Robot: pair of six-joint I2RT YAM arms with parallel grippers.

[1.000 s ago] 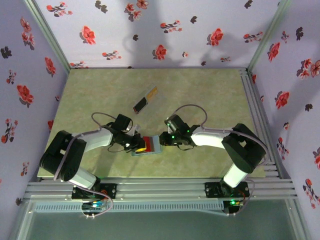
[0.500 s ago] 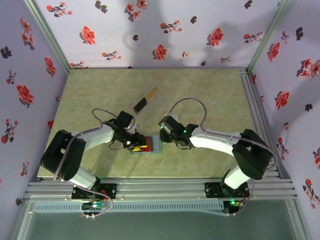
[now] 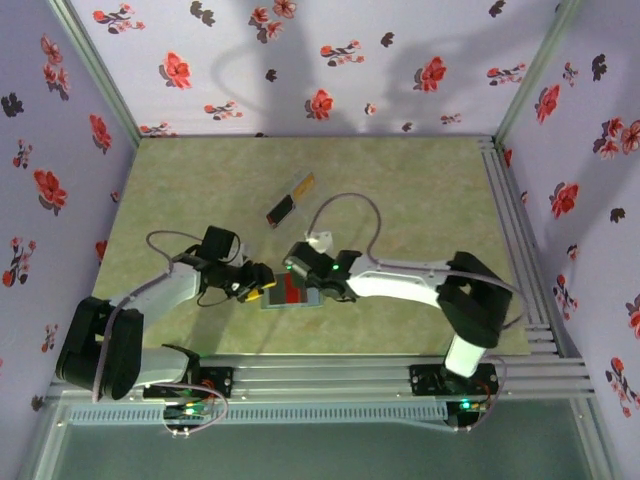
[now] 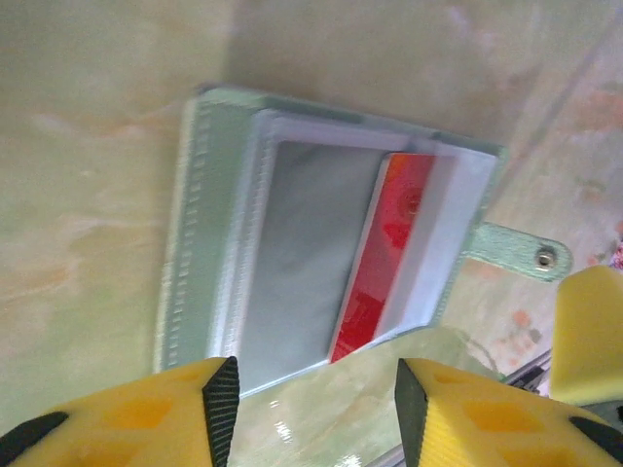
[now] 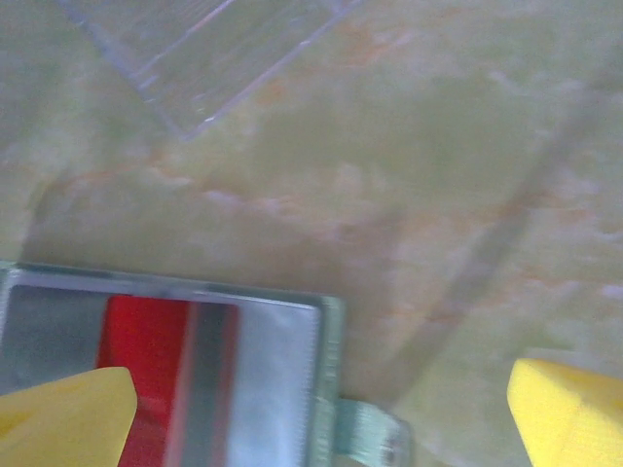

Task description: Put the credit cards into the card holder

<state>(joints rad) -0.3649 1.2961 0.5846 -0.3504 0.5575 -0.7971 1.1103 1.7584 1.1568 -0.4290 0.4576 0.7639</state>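
Note:
The card holder [image 4: 209,243] lies open and flat on the table, a teal wallet with clear pockets, also seen from above as the holder [image 3: 312,297]. A red credit card [image 4: 384,248] sits inside its pocket, and the right wrist view shows the same red card [image 5: 146,341]. Two more credit cards, a dark one [image 3: 281,209] and a yellow one [image 3: 303,184], lie farther back on the table. My left gripper [image 4: 310,409] is open just off the holder's near edge, holding nothing. Over the holder's strap end my right gripper [image 5: 316,413] stands wide open.
The holder's strap with a snap [image 4: 526,255] sticks out to one side. A clear plastic piece [image 5: 214,49] lies on the table beyond the holder. The green marbled table [image 3: 420,190] is bare at the back right; aluminium rails [image 3: 510,220] edge its right and front.
Both grippers have opened and let go of the holder. The right arm has swung left over the holder, and the left arm has drawn back to the left.

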